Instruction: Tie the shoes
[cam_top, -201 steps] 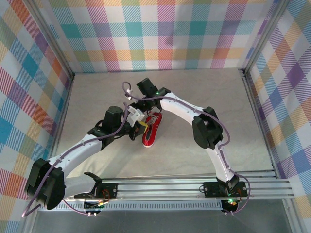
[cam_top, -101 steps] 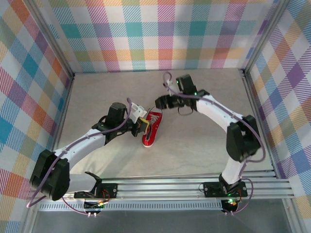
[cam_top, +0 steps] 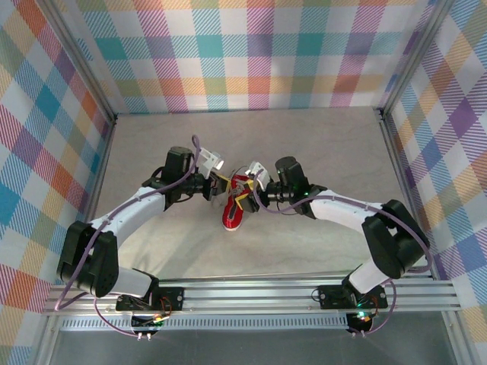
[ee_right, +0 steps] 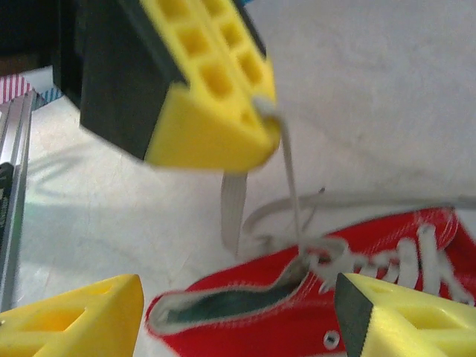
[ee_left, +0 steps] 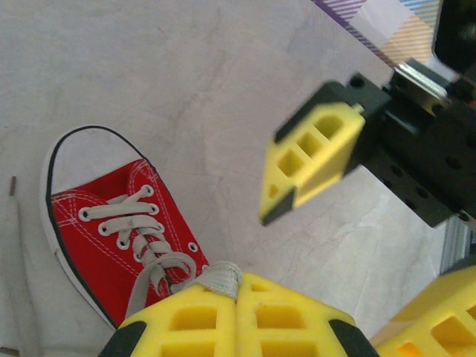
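Observation:
The small red sneaker (cam_top: 233, 214) lies mid-table, white toe cap away from the arm bases. My left gripper (cam_top: 222, 183) hovers just left of its laced toe half, shut on a whitish-grey lace (ee_left: 214, 279); the pinched lace bunches between the yellow pads, and the laced front of the sneaker (ee_left: 111, 238) shows to their left. From the right wrist, that lace (ee_right: 291, 186) runs taut from the left arm's fingers (ee_right: 212, 97) down to the eyelets. My right gripper (ee_right: 238, 312) is open, its fingers straddling the sneaker's collar (ee_right: 260, 297). The right gripper (cam_top: 246, 195) sits over the heel end.
Checkered walls enclose the pale stone-patterned table (cam_top: 319, 152) on three sides. An aluminium rail (cam_top: 304, 293) carrying the arm bases runs along the near edge. A loose flat lace end (ee_right: 234, 201) lies on the table behind the sneaker.
The right arm swung from over the sneaker out to the back right, then came back in low from the right onto the heel end. The left gripper shifted slightly farther back, still shut.

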Controlling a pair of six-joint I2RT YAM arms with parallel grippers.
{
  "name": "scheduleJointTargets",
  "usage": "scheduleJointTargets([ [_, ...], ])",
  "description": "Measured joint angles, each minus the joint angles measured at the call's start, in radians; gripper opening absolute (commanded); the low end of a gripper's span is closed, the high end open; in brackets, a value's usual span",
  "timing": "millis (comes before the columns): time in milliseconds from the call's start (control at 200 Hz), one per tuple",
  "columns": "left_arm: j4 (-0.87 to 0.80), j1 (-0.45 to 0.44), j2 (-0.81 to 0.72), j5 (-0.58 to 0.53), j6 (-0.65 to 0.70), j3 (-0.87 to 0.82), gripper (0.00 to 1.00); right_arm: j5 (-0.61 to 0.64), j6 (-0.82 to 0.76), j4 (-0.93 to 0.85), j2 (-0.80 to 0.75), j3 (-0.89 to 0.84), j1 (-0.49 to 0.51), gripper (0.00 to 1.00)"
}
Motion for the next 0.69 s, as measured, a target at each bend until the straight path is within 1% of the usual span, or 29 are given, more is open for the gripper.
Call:
scheduleJointTargets([
  [160,-0.014,0.0,0.002,0.026,-0.004,0.001,0.0,-0.007,-0.037,0.047,0.089,0.084,0.017,0.68],
  [265,-0.02,0.002,0.003,0.028,-0.004,0.001,0.0,-0.019,-0.053,0.056,0.126,0.105,0.031,0.66],
  [440,-0.024,0.002,0.009,0.039,-0.004,0.009,0.0,-0.034,-0.067,0.063,0.165,0.128,0.05,0.56],
  [525,-0.024,0.003,0.011,0.045,-0.004,0.013,0.0,-0.037,-0.071,0.074,0.173,0.129,0.05,0.43],
  [585,-0.025,0.007,0.012,0.047,-0.004,0.013,0.0,-0.041,-0.071,0.08,0.179,0.129,0.053,0.27],
  [620,-0.029,0.008,0.012,0.051,-0.005,0.013,0.0,-0.035,-0.071,0.079,0.18,0.129,0.055,0.16],
  [695,-0.033,0.013,0.012,0.057,-0.007,0.015,0.0,-0.027,-0.07,0.078,0.183,0.129,0.053,0.03],
])
